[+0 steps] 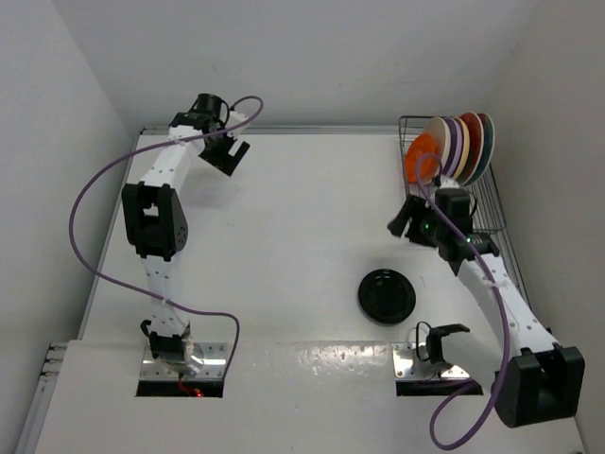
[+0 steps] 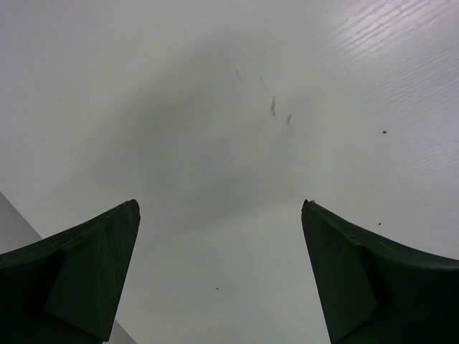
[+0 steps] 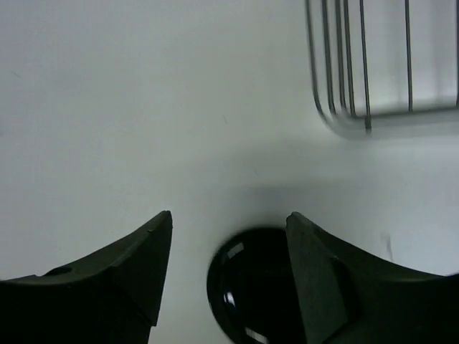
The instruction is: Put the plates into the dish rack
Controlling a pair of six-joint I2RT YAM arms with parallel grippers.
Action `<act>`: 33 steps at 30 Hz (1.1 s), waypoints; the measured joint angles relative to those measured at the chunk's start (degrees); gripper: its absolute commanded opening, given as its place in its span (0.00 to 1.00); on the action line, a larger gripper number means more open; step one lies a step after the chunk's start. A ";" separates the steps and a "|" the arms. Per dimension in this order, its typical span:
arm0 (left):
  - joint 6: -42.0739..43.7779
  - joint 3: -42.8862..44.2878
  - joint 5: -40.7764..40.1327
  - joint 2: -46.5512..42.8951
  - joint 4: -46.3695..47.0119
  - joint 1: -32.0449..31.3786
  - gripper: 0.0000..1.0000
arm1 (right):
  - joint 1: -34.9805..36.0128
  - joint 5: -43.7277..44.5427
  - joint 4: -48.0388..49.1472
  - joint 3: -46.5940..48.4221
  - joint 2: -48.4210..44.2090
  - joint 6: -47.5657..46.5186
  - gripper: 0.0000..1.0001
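Small glossy black round plate [image 1: 387, 295] flat on white table [image 1: 284, 236] lower centre-right, coloured round plates [image 1: 456, 147] upright in dark grey wire dish rack [image 1: 495, 216] upper right, right gripper [image 3: 228, 218] jaws apart, empty, above black plate, left gripper [image 2: 220, 208] wide apart, empty, upper left.

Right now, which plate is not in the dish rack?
The small glossy black plate: it lies flat on the table, while the other plates stand on edge together in the dish rack.
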 measured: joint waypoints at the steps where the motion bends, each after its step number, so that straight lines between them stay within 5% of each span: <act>1: -0.09 0.00 0.20 0.00 0.07 -0.42 1.00 | 0.04 -0.02 -2.80 -2.93 -0.87 2.27 0.61; 6: -1.33 -2.62 5.38 -0.37 1.16 -2.99 0.87 | 0.15 3.15 -13.75 -11.54 -5.95 12.02 0.73; 10: -0.70 -13.35 13.09 -1.55 0.20 -5.42 0.80 | 0.15 6.60 -16.98 -14.36 -6.03 15.89 0.84; 19: -0.39 -29.49 20.44 -5.86 -2.34 -8.04 0.79 | 0.15 7.39 -16.92 -21.53 -0.33 19.23 0.86; 26: -1.09 -29.86 21.66 -6.91 -0.48 -8.09 0.79 | 0.07 5.73 -14.47 -24.35 -0.39 18.47 0.45; 32: -1.11 -29.88 21.94 -6.91 -0.11 -8.09 0.79 | 1.25 -5.01 1.95 -28.61 0.50 15.80 0.24; 33: -1.14 -29.88 21.90 -6.91 -0.09 -8.09 0.79 | 1.86 -6.38 4.33 -29.03 1.33 15.30 0.12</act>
